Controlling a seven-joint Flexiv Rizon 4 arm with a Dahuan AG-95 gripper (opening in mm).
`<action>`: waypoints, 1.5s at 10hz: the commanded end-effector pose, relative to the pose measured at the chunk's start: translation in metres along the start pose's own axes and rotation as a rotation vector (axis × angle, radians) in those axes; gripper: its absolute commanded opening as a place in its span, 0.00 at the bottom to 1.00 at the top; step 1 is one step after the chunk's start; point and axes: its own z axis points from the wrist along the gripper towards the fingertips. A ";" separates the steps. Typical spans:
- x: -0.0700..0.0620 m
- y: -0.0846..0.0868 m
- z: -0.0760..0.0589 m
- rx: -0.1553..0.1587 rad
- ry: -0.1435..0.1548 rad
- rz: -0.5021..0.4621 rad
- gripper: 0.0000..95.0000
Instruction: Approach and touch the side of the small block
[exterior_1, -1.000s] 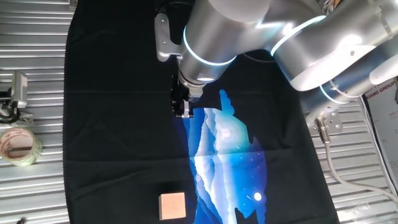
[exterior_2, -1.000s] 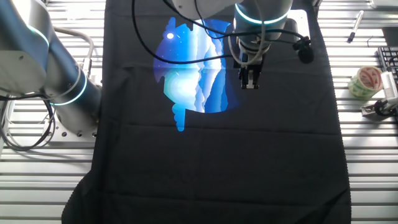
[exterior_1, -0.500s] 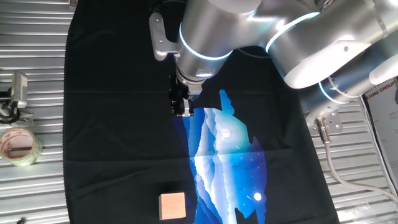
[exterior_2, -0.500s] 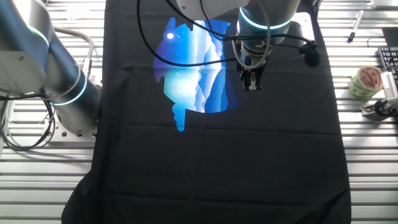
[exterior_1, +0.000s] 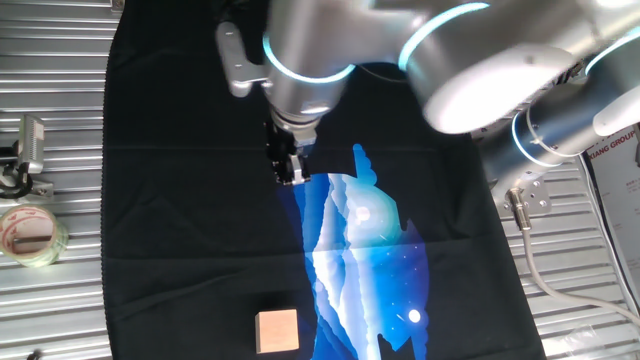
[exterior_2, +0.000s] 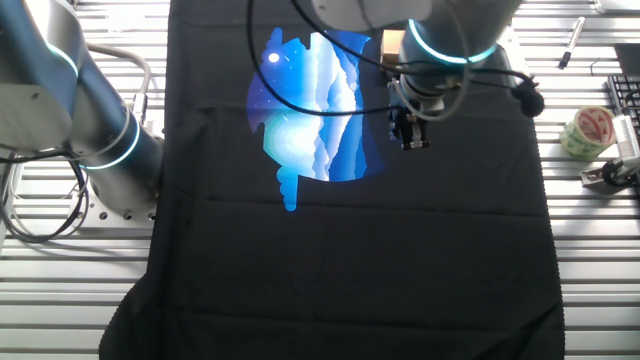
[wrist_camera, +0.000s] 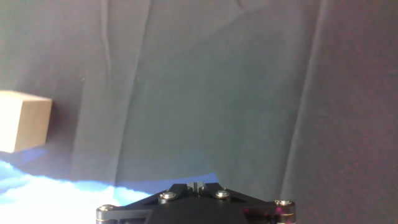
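Observation:
The small block (exterior_1: 277, 330) is a pale tan cube on the black cloth near the front edge, left of the blue print. My gripper (exterior_1: 290, 178) hangs over the cloth far behind it, fingers together and empty. In the other fixed view a corner of the block (exterior_2: 391, 42) shows beside the wrist, and the gripper (exterior_2: 412, 143) points down at the cloth well apart from it. In the hand view the block (wrist_camera: 23, 121) sits at the left edge, and the shut gripper (wrist_camera: 196, 185) is at the bottom middle.
A roll of clear tape (exterior_1: 28, 235) and a metal clip (exterior_1: 30, 145) lie on the ribbed table left of the cloth; the tape (exterior_2: 585, 130) also shows in the other fixed view. A blue and white print (exterior_1: 365, 250) covers part of the cloth.
The wrist has swung and the gripper has turned slightly over the cloth. In the other fixed view the block's corner now shows beside the wrist. The block has not moved.

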 end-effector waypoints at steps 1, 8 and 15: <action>0.001 0.001 0.000 -0.010 0.016 -0.016 0.00; 0.001 0.001 0.000 -0.018 0.033 -0.021 0.00; 0.001 0.001 0.000 -0.005 0.038 0.000 0.00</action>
